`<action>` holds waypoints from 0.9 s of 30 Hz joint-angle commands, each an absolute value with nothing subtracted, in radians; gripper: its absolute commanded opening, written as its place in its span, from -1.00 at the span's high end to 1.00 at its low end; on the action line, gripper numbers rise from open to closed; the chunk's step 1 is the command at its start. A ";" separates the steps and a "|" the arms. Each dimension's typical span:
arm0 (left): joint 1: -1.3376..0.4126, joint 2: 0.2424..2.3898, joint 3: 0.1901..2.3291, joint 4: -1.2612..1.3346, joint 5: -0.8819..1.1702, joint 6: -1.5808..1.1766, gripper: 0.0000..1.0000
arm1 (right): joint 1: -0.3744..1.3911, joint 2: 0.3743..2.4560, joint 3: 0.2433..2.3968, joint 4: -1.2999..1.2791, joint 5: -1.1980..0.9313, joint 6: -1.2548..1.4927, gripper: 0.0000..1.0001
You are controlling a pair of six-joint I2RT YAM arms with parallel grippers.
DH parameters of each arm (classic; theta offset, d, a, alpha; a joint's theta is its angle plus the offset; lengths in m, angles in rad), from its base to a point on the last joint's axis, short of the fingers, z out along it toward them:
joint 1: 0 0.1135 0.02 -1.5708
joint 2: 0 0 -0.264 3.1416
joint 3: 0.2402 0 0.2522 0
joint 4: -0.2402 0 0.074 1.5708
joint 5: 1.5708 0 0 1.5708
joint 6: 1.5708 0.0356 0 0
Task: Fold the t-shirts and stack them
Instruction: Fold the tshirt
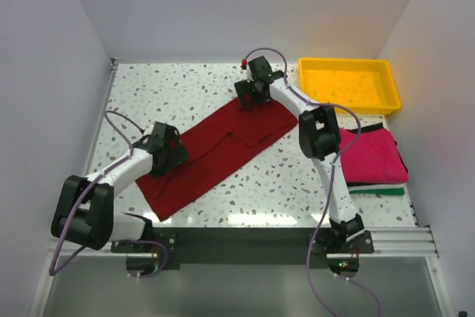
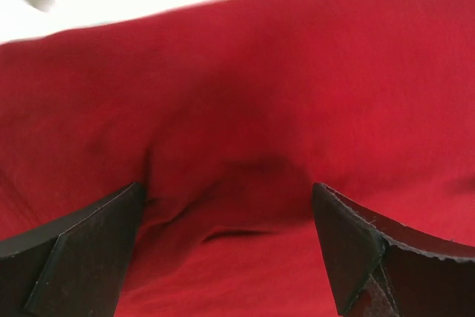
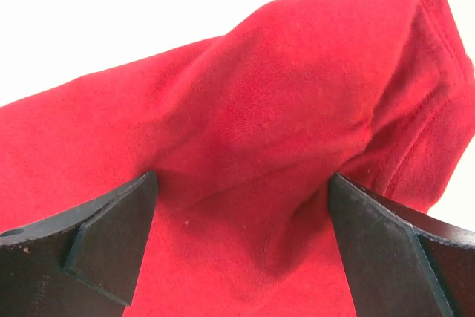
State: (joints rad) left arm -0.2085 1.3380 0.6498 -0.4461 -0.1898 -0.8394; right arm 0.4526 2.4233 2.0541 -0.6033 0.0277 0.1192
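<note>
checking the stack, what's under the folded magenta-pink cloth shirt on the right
Under the folded magenta-pink cloth t-shirt, a black cloth edge and a green cloth strip poke out. The rest of both is covered.

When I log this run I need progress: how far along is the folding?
Done: pink shirt lies folded atop black shirt and green shirt. In hand: red shirt lies in a long strip, left gripper and right gripper open on its ends. Left: finish folding, stack it.
</note>
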 commanded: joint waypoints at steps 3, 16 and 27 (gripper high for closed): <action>-0.420 1.382 0.571 -0.505 -0.023 -1.029 -1.00 | 0.431 2.707 2.413 -0.916 -0.132 -0.107 -0.97; -0.882 1.525 0.701 -0.581 0.017 -1.229 -1.00 | 0.425 2.782 2.547 -0.574 -0.301 0.029 -0.97; -1.017 1.393 0.799 -0.791 -0.130 -1.333 -1.00 | 0.416 2.750 2.499 -0.417 -0.302 0.037 -0.97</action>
State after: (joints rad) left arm -0.9855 1.4380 0.7753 -0.6552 -0.0940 -1.2861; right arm 0.4183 2.7270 2.5038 -0.4408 -0.2806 0.0208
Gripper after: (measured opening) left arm 0.997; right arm 0.986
